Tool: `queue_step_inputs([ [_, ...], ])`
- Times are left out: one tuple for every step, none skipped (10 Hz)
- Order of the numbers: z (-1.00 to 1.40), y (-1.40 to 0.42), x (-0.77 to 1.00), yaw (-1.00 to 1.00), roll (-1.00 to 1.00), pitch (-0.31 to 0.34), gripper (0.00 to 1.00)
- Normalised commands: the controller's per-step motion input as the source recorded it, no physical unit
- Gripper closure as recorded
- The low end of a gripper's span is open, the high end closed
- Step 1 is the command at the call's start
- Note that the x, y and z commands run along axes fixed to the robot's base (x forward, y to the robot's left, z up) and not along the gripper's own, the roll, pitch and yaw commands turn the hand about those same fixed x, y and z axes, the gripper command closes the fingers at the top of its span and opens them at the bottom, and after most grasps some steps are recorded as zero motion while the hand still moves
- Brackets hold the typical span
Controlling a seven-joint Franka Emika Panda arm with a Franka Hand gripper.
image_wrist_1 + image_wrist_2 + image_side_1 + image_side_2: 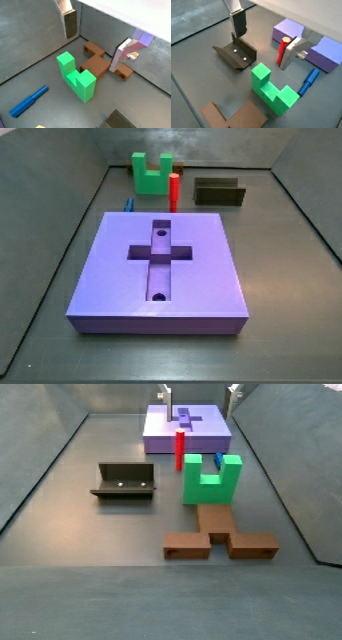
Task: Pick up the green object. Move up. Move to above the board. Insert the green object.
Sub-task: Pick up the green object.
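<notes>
Wrist view: gripper (97, 35) above the green object (78, 77), jaws spread, holding nothing; brown cross piece (101, 62) touches the green object, blue peg (29, 101) near it.

Wrist view: fixture (236, 53) beside the green object (272, 90), red cylinder (283, 50) behind it.

Side view: board (160, 271) in front; the green object (147, 170) behind it, upright.

Side view: the green object (210, 479) stands between board (187, 428) and brown piece.

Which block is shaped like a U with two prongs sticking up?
The green object. Two prongs rise either side of a square notch. The brown piece lies flat, the red cylinder is one thin post. The gripper is above, open.
</notes>
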Motion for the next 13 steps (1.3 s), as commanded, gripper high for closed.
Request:
queue_step_inputs([
  [0.0, 0.0, 0.0, 0.0, 0.03, 0.0, 0.0],
  [0.0, 0.0, 0.03, 0.0, 0.0, 0.0, 0.0],
  [-0.06, 0.0, 0.26, 0.0, 0.0, 0.027, 0.0],
  [-0.44, -0.18, 0.55, -0.02, 0.0, 0.0, 0.0],
  [-0.64, -0.23, 0.55, 0.0, 0.0, 0.0, 0.0],
  [-0.58, -0.27, 0.35, -0.07, -0.1, -0.09, 0.0],
  [-0.35, -0.08, 0.18, -0.01, -0.13, -0.036, 0.0],
  [-0.2, 0.0, 0.0, -0.04, -0.02, 0.003, 0.0],
  [-0.17, 0.0, -0.02, -0.08, -0.01, 0.017, 0.0],
  [-0.31, 0.0, -0.12, -0.13, 0.0, 0.0, 0.0],
  [-0.38, 0.0, -0.1, -0.11, 0.0, 0.0, 0.0],
  [-0.28, 0.04, 0.0, -0.14, 0.0, 0.009, 0.0],
  [-0.22, 0.05, 0.0, -0.09, 0.0, 0.01, 0.0],
])
